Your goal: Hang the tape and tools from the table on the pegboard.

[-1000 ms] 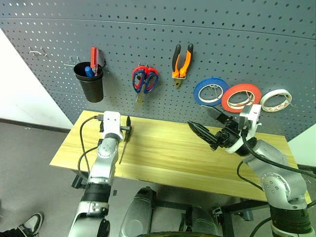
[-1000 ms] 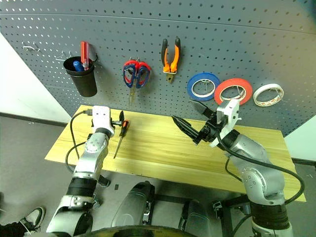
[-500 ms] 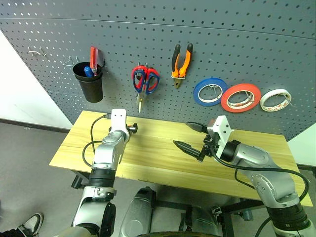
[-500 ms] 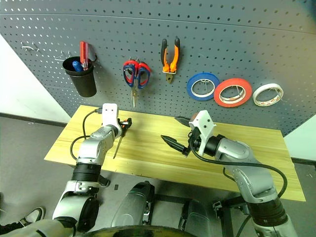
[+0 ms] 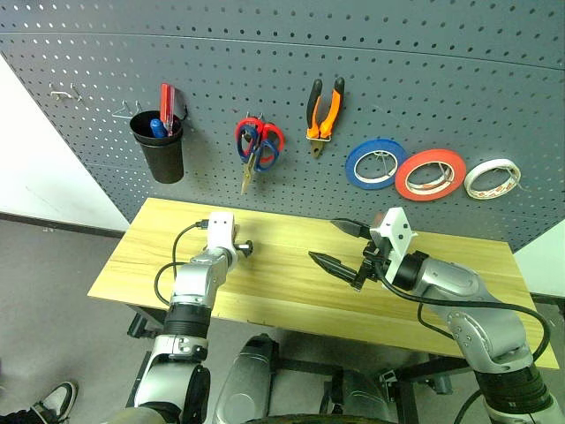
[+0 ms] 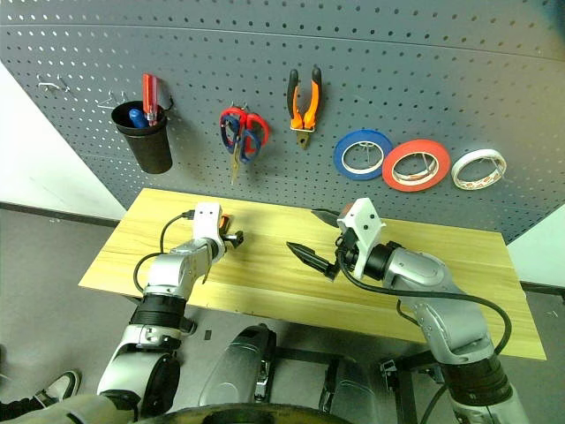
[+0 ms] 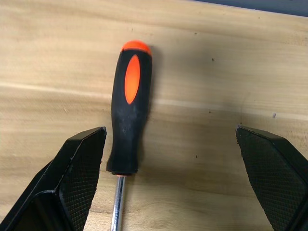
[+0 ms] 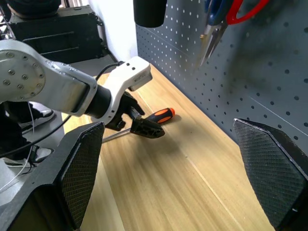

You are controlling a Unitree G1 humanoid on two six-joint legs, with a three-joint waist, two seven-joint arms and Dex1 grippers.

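A small screwdriver [image 7: 129, 113] with an orange-and-black handle lies flat on the table [image 5: 291, 296] near its back left. My left gripper [image 7: 169, 132] is open and tilted down just over it, with the handle close to one finger [image 7: 72, 183] and touching neither. My right gripper [image 5: 328, 243] is open over the middle of the table with nothing in it. On the pegboard [image 5: 424, 71] hang the red-orange tape [image 5: 431, 174], the orange-and-black pliers [image 5: 325, 108] and scissors [image 5: 258, 144] with red and blue handles.
A black cup [image 5: 161, 150] holding a red and a blue screwdriver hangs at the pegboard's left. A blue roll [image 5: 376, 164] and a pale roll [image 5: 493, 178] flank the red-orange tape. Bare hooks [image 5: 66, 91] stick out at the far left.
My left gripper has sunk and tipped down over the screwdriver. My right gripper came down and left from beside the tape rolls, then held still. The scissors swing on their hook.
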